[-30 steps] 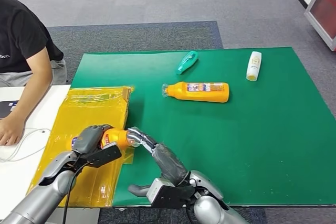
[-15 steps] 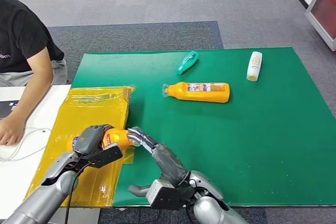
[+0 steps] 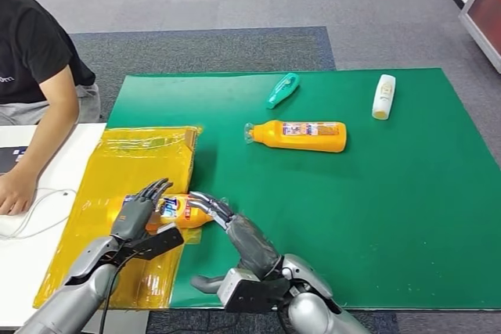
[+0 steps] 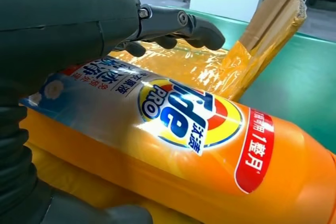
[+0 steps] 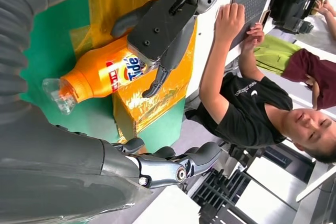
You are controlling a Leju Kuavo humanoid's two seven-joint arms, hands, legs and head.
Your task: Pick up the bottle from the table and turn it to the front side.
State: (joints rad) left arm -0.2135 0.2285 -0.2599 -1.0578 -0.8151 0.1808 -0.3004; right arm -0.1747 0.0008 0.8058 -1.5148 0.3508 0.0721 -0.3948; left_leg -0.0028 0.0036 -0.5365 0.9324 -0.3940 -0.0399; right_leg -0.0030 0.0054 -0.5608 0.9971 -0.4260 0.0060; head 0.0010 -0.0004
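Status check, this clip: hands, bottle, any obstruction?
Left hand open, fingers spread over orange bottle. Right hand open at its cap end. Bottle lies label-up on yellow wrapped box. Nothing blocking.

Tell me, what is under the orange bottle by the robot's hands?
The orange bottle lies on a flat yellow box, its clear-capped end reaching over the green mat. The left hand hides part of the bottle, but the box under it can still be seen.
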